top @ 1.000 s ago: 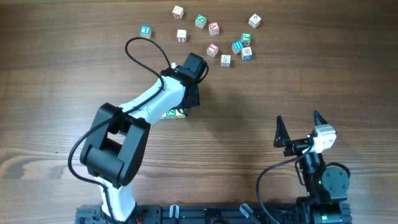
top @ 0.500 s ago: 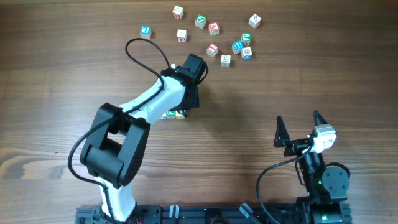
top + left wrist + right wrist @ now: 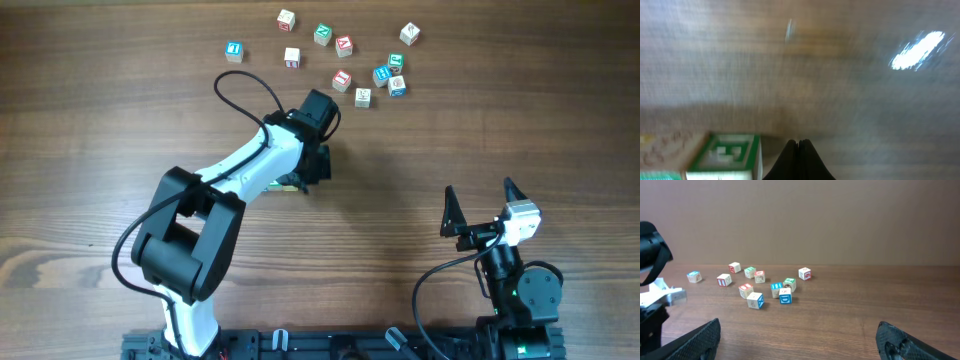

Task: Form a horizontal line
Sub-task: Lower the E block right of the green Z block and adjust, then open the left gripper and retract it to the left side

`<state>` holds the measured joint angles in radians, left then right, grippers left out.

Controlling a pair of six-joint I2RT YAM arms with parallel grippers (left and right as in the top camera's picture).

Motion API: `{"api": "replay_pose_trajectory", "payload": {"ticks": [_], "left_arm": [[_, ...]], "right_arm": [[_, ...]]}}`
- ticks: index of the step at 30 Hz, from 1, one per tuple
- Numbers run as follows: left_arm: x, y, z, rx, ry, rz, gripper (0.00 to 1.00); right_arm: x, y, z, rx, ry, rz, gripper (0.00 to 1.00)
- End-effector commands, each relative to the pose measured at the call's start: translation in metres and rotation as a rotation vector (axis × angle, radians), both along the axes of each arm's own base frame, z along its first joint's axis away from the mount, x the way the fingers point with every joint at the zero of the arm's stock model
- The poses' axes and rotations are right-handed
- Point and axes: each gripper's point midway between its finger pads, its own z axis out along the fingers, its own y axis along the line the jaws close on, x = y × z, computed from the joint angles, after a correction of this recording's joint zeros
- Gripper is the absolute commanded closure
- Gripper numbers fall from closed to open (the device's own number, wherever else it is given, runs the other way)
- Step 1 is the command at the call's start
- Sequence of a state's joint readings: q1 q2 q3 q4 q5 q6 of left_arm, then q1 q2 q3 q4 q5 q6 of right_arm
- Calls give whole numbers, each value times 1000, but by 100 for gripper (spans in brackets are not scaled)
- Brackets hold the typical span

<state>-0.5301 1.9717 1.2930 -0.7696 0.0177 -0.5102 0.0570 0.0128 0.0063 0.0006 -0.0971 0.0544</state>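
Observation:
The horizontal line (image 3: 288,186) of small letter cubes lies at mid-table, almost wholly hidden under my left arm in the overhead view. The left wrist view is blurred. It shows the line's end: a green-faced cube (image 3: 730,153), with a cream cube (image 3: 660,149) to its left. My left gripper (image 3: 316,170) is shut and empty. Its tips (image 3: 798,146) are low over the wood just right of the green-faced cube, and contact cannot be told. My right gripper (image 3: 479,192) is open and empty near the front right; it also shows in the right wrist view (image 3: 797,340).
Several loose letter cubes (image 3: 342,80) lie scattered at the back of the table; they also show in the right wrist view (image 3: 755,300). A black cable (image 3: 240,80) loops from the left arm. The table is brown wood (image 3: 480,120).
My left gripper has shifted a little to the right and toward the front, covering more of the line. The right arm has not moved.

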Motion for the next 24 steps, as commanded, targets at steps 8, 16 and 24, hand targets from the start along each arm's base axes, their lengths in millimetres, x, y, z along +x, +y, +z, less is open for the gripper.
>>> {"api": "replay_pose_trajectory", "payload": {"ticks": [8,16,24], "left_arm": [[-3,16,-2,84,0,-2,96],[-4,16,-2,87,5,-2,96],[33,-10,5,-48,-131,7,96]], "right_arm": [[-1,1,3,-8,-14,8,0],[-1,1,3,-8,-14,8,0],[-1,1,3,-8,-14,8,0]]}}
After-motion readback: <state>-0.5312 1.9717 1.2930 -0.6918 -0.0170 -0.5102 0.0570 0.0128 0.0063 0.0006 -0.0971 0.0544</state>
